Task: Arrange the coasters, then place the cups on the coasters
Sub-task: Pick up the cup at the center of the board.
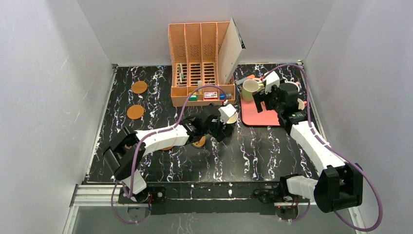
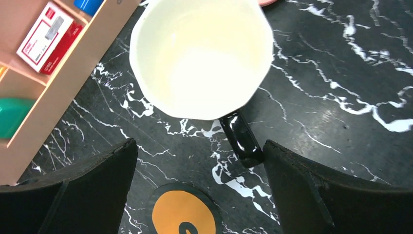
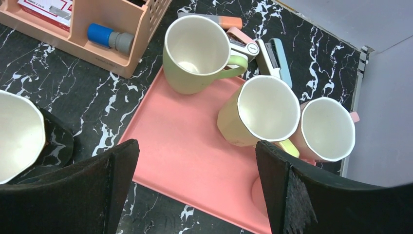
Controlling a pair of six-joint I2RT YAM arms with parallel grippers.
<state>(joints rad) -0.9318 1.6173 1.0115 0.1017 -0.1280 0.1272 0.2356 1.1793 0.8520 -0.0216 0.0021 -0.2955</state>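
Early stage: coasters scattered, no cup seen on any coaster.

Top view: two plain orange-brown coasters (image 1: 139, 87) lie near the tabletop's left edge, and the marked coaster (image 1: 198, 142) lies mid-table under the left arm. Left wrist: the left gripper (image 2: 199, 180) is spread wide and empty near the black mug (image 2: 202, 56), which stands on bare tabletop just beside that coaster. Right wrist: the right gripper (image 3: 195, 190), likewise wide and empty, hovers over the pink tray (image 3: 195, 161), which carries the olive green mug (image 3: 195, 53) and the yellow mug (image 3: 265, 114); the pink mug (image 3: 326, 129) is beside them.

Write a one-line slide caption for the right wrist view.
Open right gripper over the pink tray, with the olive green mug, yellow mug and pink mug ahead.
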